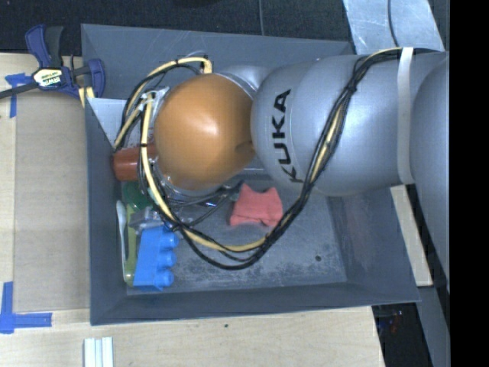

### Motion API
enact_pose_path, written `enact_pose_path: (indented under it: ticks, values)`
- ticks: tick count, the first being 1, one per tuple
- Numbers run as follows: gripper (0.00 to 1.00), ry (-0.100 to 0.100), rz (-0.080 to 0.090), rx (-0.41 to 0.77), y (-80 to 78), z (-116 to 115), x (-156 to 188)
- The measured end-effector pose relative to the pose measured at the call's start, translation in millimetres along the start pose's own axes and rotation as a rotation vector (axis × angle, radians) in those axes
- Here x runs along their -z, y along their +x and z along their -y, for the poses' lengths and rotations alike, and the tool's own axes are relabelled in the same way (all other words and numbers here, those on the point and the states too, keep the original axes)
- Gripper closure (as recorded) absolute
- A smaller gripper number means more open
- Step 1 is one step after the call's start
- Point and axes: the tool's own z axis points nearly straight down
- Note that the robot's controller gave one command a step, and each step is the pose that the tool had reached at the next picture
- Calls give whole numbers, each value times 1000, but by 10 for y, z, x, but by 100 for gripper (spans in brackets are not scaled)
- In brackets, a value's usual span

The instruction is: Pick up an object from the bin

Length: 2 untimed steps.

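Note:
The gripper (187,196) shows as a dark body just under the orange dome, low over the bin's left half. Closest to it on the left lie a brown-red cylinder (126,164) and a green piece (136,198) against the left wall. A blue studded block (153,260) rests in the front left corner, just below the gripper. A pink soft lump (256,208) lies on the bin floor to the gripper's right, partly under the arm.
The big grey arm with its yellow and black cables covers the bin's back and right. A clear plastic strip (122,239) stands along the left wall beside the blue block. Bare floor runs along the front right.

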Motion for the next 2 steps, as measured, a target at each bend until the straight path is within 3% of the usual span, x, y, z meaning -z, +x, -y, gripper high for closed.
enact_pose_path:
  ticks: [2]
  values:
    - [100, 11, 9, -2, -24, 33, 504]
